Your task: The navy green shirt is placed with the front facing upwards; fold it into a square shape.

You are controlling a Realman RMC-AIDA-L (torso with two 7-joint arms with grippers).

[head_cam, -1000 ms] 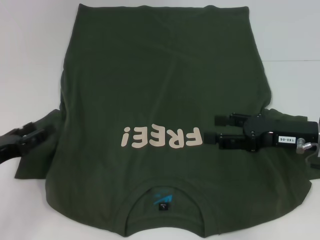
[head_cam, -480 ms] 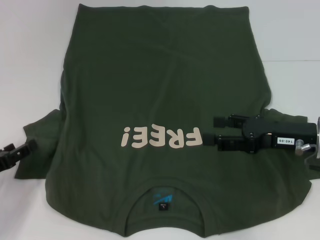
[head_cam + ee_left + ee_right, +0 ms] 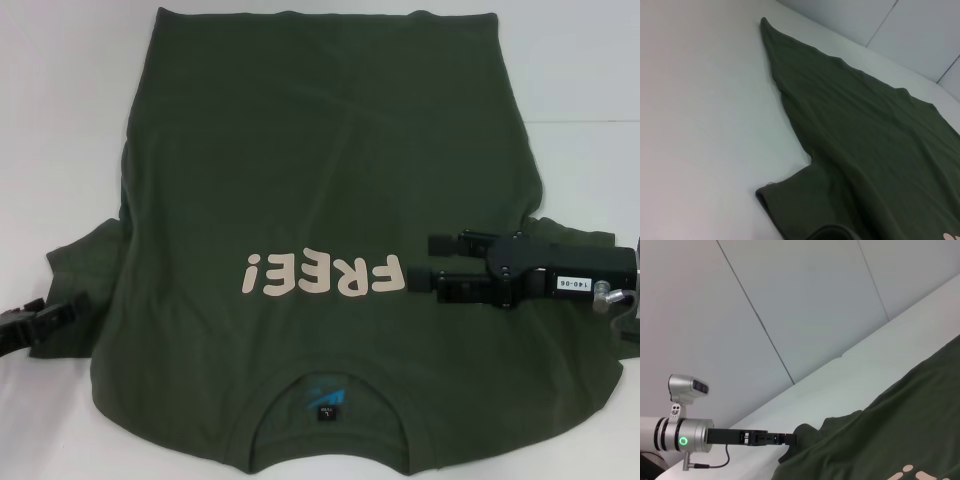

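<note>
The navy green shirt (image 3: 320,250) lies spread flat on the white tabletop (image 3: 60,120), front side up, its cream "FREE!" lettering (image 3: 322,274) reading upside down from the head camera and its collar with the small blue neck label (image 3: 326,398) at the robot's side of the lettering. The hem lies on the far side of the lettering. The right claw (image 3: 432,262) hovers just beside the lettering, at the end where the "F" sits, over the shirt's chest; its two black fingers (image 3: 455,241) stand apart with green cloth showing between them, gripping nothing. The left claw (image 3: 68,312) sits at the outer edge of the shirt's left sleeve (image 3: 75,270), well away from the lettering; in the right wrist view its dark tip (image 3: 790,439) meets the bunched sleeve edge, but whether its fingers are apart or pinching the cloth cannot be told. In the left wrist view the shirt's side edge (image 3: 790,105) runs away across the bare tabletop.
</note>
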